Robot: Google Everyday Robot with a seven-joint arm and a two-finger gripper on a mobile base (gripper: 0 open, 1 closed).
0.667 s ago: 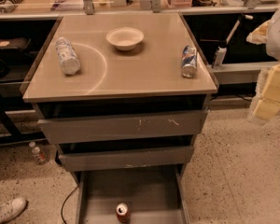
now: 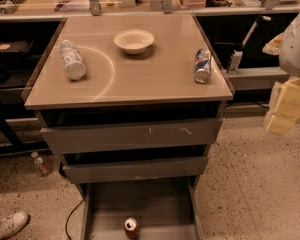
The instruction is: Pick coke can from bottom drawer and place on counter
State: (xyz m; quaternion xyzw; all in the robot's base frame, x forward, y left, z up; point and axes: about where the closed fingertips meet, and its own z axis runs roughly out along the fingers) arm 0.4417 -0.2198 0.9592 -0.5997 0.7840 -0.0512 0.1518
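The coke can [image 2: 131, 227] stands upright on the floor of the open bottom drawer [image 2: 140, 199], near its front edge and close to the bottom of the view. The counter [image 2: 145, 81] is the tan tabletop above the drawer stack. My gripper [image 2: 286, 106] shows as cream-coloured parts at the right edge, beside the cabinet at the height of the top drawer. It is far from the can and holds nothing that I can see.
On the counter lie a clear bottle [image 2: 72, 60] at the left and a blue-and-silver can [image 2: 202, 65] at the right, with a white bowl [image 2: 134, 40] at the back. Two closed grey drawers [image 2: 132, 136] sit above the open one. A shoe [image 2: 7, 225] and a small bottle [image 2: 40, 163] are on the floor at the left.
The arm at the right edge has shifted slightly lower. The can, the drawer and the things on the counter have not moved.
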